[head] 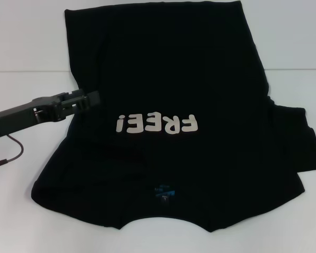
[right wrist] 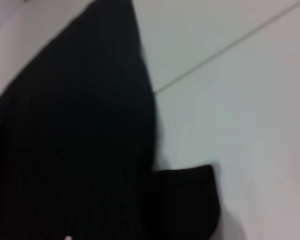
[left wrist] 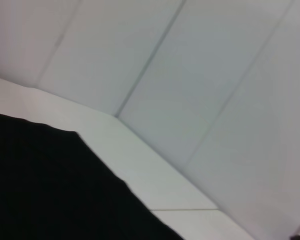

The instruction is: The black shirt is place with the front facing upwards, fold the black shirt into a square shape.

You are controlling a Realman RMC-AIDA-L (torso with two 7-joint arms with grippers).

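A black shirt (head: 168,100) lies spread face up on a white tabletop (head: 21,200), covering most of the middle; its white "FREE!" lettering (head: 157,124) reads upside down from the robot's head, and a small blue neck label (head: 164,191) sits near the close edge; the shirt's right sleeve (head: 300,139) sticks out flat to the right; the left gripper (head: 92,98) reaches in from the left at the shirt's left edge, over the fabric; whether its jaws are wide or closed cannot be told; the right gripper is out of sight.
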